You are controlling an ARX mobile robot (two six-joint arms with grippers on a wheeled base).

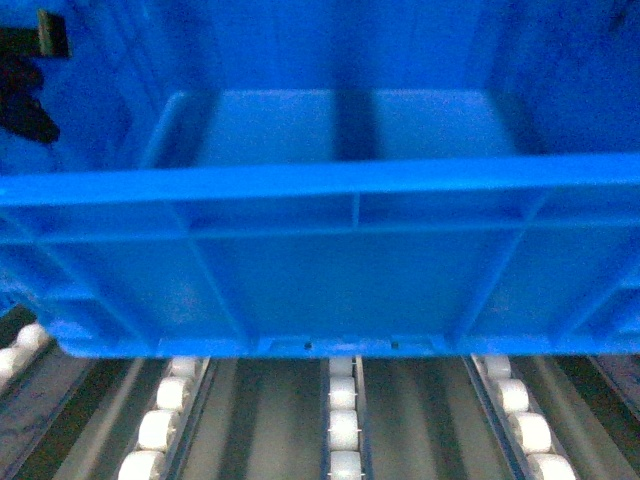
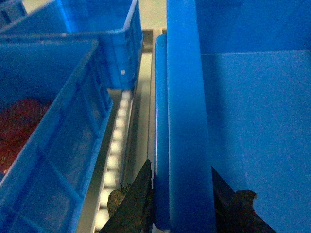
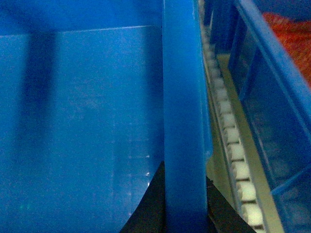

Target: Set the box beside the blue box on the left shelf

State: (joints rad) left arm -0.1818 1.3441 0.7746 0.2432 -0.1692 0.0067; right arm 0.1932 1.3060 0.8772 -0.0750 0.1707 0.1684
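The box (image 1: 320, 270), a large bright blue ribbed crate, fills the head view, its near wall just over the left shelf's white rollers (image 1: 342, 430); whether it rests on them I cannot tell. My left gripper (image 2: 180, 167) is shut on the box's left rim (image 2: 184, 97), one finger outside and one inside. My right gripper (image 3: 184, 172) is shut on the right rim (image 3: 182, 97) the same way. A blue box (image 2: 58, 145) with red contents stands to the left, with a roller rail (image 2: 116, 141) between it and the held box.
Another blue crate (image 2: 97, 29) stands behind the left one. On the right, past a roller rail (image 3: 231, 141), a further blue crate (image 3: 272, 111) holds red contents (image 3: 291, 29). A dark arm part (image 1: 25, 90) shows at the head view's upper left.
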